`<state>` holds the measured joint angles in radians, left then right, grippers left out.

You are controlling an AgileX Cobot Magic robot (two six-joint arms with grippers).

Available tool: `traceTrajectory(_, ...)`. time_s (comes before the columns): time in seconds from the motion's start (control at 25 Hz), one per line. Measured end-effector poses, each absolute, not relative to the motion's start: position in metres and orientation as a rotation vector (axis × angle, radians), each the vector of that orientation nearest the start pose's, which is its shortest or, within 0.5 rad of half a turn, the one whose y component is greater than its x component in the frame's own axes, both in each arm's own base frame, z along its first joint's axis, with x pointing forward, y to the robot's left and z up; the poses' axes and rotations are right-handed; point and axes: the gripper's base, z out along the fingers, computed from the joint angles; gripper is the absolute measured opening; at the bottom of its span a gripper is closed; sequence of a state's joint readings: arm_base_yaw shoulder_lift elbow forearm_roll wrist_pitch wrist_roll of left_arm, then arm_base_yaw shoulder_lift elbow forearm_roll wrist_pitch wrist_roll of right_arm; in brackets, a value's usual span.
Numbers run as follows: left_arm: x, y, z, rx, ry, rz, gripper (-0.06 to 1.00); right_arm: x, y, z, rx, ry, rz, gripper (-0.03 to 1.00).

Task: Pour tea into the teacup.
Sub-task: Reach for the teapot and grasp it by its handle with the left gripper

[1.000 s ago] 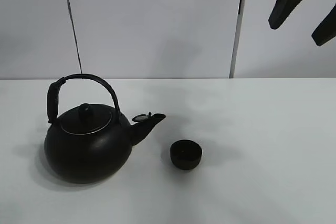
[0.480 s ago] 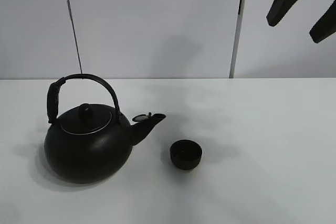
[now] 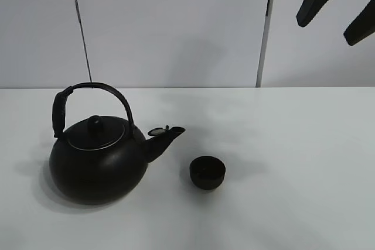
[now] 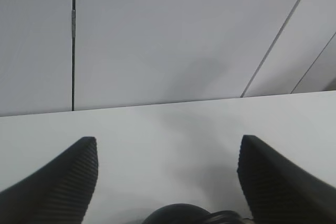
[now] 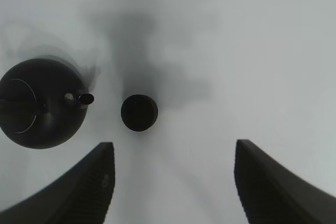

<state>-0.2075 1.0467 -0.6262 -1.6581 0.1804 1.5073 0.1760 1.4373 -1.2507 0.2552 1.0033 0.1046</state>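
Both grippers hang high and empty: left gripper [image 4: 167, 150] spread wide, right gripper [image 3: 326, 31] apart too. The kettle [image 3: 96, 159] sits on the desk's [image 3: 304, 144] left half, its spout pointing right at the teacup [image 3: 207, 172] just beside it, mid-desk near the front edge. The handle arches along the spout line, and my left arm looks nearer to it.

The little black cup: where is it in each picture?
Exterior high: teacup low centre, just right of the kettle spout.
Left wrist: not in it.
Right wrist: teacup beside the kettle spout.
Shared landmark: the kettle, in the high and right wrist views.
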Motion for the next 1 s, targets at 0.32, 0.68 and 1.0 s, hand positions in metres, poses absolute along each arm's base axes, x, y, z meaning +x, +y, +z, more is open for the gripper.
traceTrajectory(0.32,0.2131,-0.0617,0.2981,0.23,1.877,-0.378,0.54,0.2857,0.0705,0.3263,0.02,2.684,0.42,0.45)
traceTrajectory(0.68,0.2126,-0.0631,0.2984,0.243,1.873,-0.393,0.54,0.2858,0.0705,0.3263,0.02,2.683,0.42,0.45)
traceTrajectory(1.0,0.2112,-0.065,0.2967,0.23,1.89,-0.435,0.54,0.2858,0.0705,0.3263,0.02,2.683,0.42,0.45)
